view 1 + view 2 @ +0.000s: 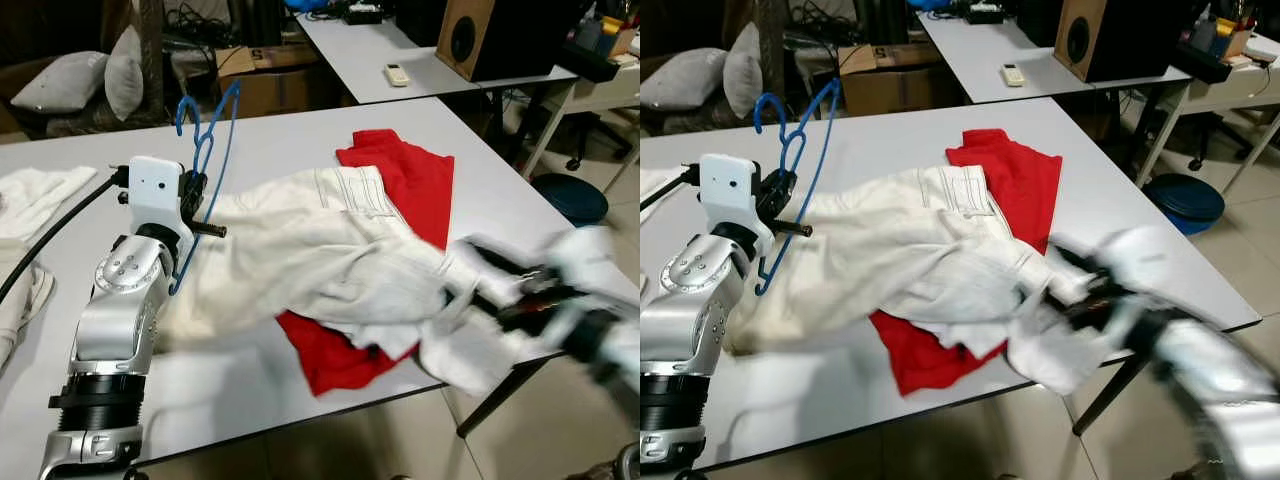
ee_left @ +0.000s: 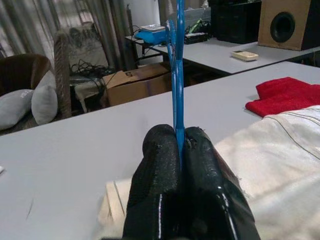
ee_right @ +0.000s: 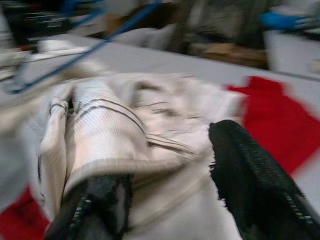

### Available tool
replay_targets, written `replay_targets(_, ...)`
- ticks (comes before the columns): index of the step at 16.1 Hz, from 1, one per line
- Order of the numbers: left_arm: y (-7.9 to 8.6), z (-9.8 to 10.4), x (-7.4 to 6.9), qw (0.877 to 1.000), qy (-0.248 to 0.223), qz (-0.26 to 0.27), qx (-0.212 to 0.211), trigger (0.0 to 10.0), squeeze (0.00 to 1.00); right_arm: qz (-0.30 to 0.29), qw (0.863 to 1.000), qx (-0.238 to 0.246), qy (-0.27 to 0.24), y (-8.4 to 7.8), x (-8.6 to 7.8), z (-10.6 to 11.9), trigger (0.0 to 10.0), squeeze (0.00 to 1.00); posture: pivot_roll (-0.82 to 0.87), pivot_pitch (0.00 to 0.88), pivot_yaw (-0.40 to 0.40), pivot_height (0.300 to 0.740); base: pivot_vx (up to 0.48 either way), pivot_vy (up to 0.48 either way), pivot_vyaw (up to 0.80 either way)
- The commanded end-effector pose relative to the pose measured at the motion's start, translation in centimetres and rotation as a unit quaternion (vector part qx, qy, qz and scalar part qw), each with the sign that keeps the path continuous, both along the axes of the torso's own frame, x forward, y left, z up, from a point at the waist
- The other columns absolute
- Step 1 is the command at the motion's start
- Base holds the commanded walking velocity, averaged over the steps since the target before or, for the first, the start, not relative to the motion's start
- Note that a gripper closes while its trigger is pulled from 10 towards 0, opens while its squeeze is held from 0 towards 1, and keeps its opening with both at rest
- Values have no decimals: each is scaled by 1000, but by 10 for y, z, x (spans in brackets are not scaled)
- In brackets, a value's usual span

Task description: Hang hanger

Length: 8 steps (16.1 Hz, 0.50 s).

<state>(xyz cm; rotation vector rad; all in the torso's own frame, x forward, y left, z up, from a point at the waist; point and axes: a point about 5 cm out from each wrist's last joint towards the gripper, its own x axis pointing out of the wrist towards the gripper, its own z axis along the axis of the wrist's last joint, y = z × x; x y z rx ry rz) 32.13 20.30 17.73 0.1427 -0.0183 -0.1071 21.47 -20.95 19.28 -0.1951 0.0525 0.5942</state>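
My left gripper (image 1: 197, 203) is shut on a blue wire hanger (image 1: 216, 128) and holds it upright above the left part of the grey table (image 1: 290, 135). In the left wrist view the hanger (image 2: 177, 75) rises straight out from between the closed fingertips (image 2: 200, 150). A white garment (image 1: 320, 250) lies spread across the table on top of a red garment (image 1: 405, 175). My right gripper (image 1: 512, 290), blurred, is at the table's right front edge in the white garment's corner. In the right wrist view its fingers (image 3: 250, 170) stand open, with the garment's hem (image 3: 125, 150) draped over one of them.
More white cloth (image 1: 35, 195) lies at the table's left end. Behind is a second table with a remote (image 1: 397, 73) and a wooden speaker (image 1: 465, 35). A cardboard box (image 1: 270, 75) and cushions (image 1: 60, 80) sit at the back, a blue bin (image 1: 568, 197) on the floor right.
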Motion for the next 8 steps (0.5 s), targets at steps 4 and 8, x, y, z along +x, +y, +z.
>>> replay_targets(4,-13,-5,1,1000,8,-25,9,10000,0,-84,993,-77,-22,-21,6,-7,10000,1000,-25,0,75,740,0,0,0)
replay_targets(8,-11,-5,3,1000,10,-23,10,10000,0,-44,997,-60,-26,-24,0,2,10000,1000,-19,0,77,740,0,0,0)
